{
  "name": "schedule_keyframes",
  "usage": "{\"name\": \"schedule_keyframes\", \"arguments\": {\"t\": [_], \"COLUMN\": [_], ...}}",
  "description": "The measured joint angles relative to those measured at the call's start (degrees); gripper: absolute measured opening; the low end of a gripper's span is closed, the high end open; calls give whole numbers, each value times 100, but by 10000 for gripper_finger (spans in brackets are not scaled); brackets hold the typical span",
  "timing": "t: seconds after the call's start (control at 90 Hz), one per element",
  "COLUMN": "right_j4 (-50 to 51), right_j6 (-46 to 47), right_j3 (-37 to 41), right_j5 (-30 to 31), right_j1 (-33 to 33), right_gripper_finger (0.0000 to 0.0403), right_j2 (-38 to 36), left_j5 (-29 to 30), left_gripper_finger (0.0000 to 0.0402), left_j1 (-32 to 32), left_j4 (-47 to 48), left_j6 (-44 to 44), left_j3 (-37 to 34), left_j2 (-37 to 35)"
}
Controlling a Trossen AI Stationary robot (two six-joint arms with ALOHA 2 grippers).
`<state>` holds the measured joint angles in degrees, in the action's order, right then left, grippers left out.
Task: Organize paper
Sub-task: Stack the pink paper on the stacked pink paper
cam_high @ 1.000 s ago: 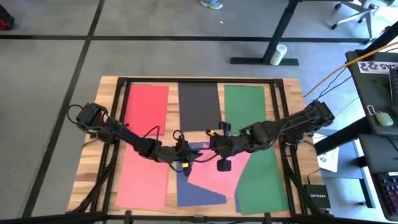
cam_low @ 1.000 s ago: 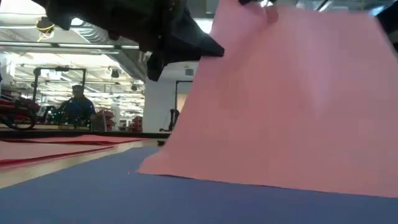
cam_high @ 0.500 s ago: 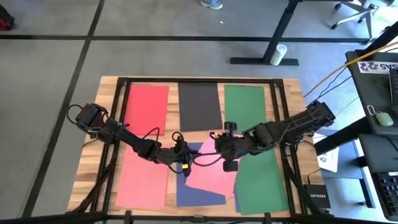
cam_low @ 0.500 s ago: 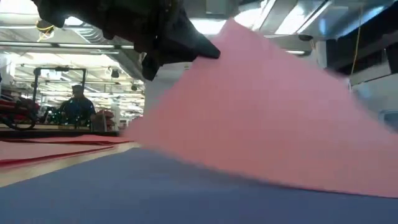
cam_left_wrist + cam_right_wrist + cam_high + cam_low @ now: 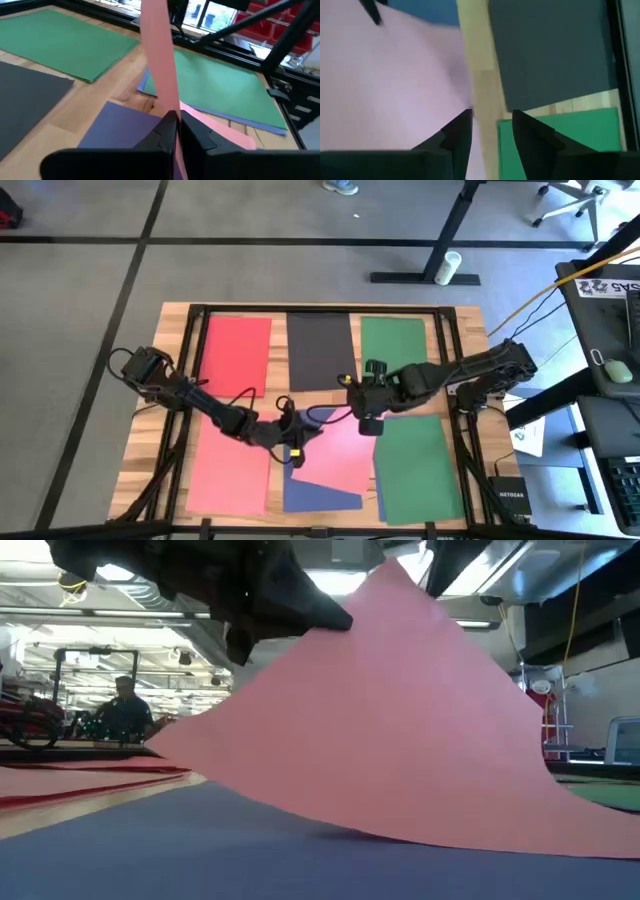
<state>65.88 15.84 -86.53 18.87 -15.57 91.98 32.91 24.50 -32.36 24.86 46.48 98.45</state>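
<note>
A pink sheet of paper [image 5: 335,455] lies askew on a blue sheet [image 5: 315,495] at the table's near middle. One side of it stands up to a peak [image 5: 385,580]. My left gripper [image 5: 292,445] is shut on it. My right gripper [image 5: 366,412] hovers open at the sheet's far right side, with pink paper [image 5: 395,75] alongside the outside of one finger. Red sheets [image 5: 237,350], a black sheet [image 5: 320,345] and green sheets [image 5: 393,345] lie flat around them. My left gripper pinches the pink sheet's edge [image 5: 170,107] between its two fingers, coming in low from the table's left. The sheet rises on edge beyond the fingers while its lower part rests on the blue sheet [image 5: 120,125]. Whether my right gripper touches the pink sheet, I cannot tell.
A second red sheet [image 5: 230,470] lies near left and a second green one [image 5: 412,465] near right, over another blue sheet. A black frame [image 5: 448,360] borders the wooden table top. A desk with a mouse [image 5: 620,370] stands beyond the right edge.
My right gripper has gone toward the table's far edge. The pink sheet has turned about. Its raised side, a broad wall a second ago, now narrows to a peak, and its low edge reaches further toward the left. My left gripper has stayed shut on the sheet.
</note>
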Motion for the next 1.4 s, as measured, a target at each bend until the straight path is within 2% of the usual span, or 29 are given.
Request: {"name": "schedule_keyframes", "arguments": {"t": [0.067, 0.356, 0.9, 1.022, 1.167, 1.4], "right_j4": [-3, -249, -463, -344, -222, -87], "right_j6": [-136, -630, -735, -753, -759, -739], "right_j3": [3, 3, 3, 3, 3, 3], "right_j5": [-154, -1576, -1703, -1698, -1698, -1700], "right_j1": [77, 144, 330, 369, 360, 360], "right_gripper_finger": [129, 129, 129, 129, 129, 129], "right_j2": [0, 0, 0, 0, 0, 0], "left_j5": [0, 0, -1, 210, 239, 286], "left_gripper_finger": [0, 0, 0, 0, 0, 0], "left_j1": [22, 43, 87, 193, 278, 525], "left_j4": [2, 7, -7, 93, 848, 3181], "left_j6": [-2, -43, -131, -243, -121, 1029], "left_j3": [0, 0, 0, 0, -2, -2], "left_j2": [0, 2, 2, -82, -589, -1584]}}
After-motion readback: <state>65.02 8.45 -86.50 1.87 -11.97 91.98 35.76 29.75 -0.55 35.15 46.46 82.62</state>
